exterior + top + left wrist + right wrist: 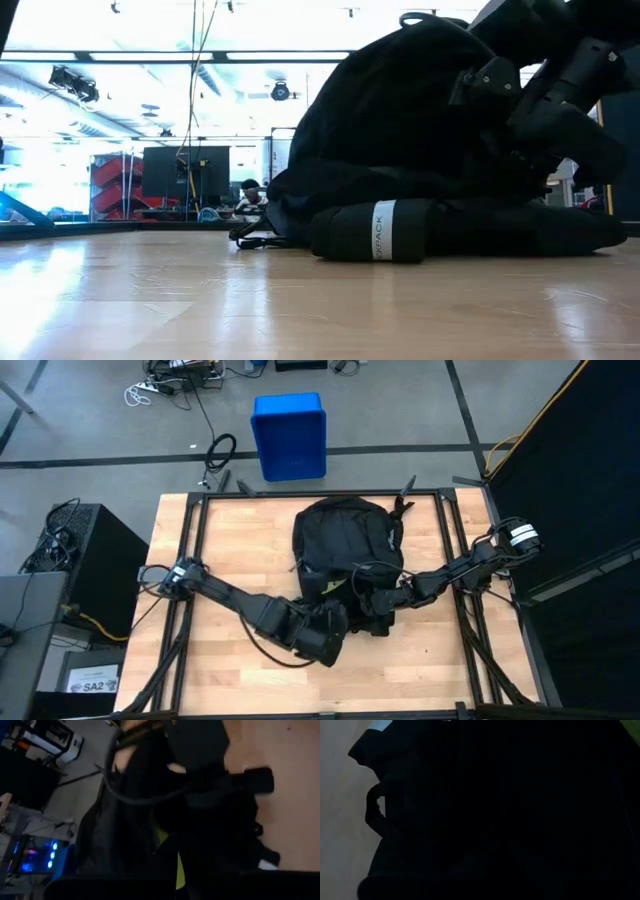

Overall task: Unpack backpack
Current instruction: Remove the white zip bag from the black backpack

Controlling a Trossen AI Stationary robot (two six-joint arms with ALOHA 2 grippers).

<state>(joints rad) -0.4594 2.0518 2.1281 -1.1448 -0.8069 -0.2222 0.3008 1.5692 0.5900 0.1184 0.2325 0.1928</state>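
Two dark arms meet at the near end of the large black fabric backpack (342,545), which lies mid-table, top toward the blue plastic bin (289,436) on the floor beyond. Left gripper (338,622) and right gripper (372,603) both read closed; we cannot tell what fabric, if any, either pinches. We judge the pack soft, slumping, fairly bulky: best taken by a zipper pull or strap, one side pinned. A rolled black strap (372,231) with a white label rests beside it. Pale wooden tabletop (240,550), smooth. Grey workshop floor, cables, bright lab behind.
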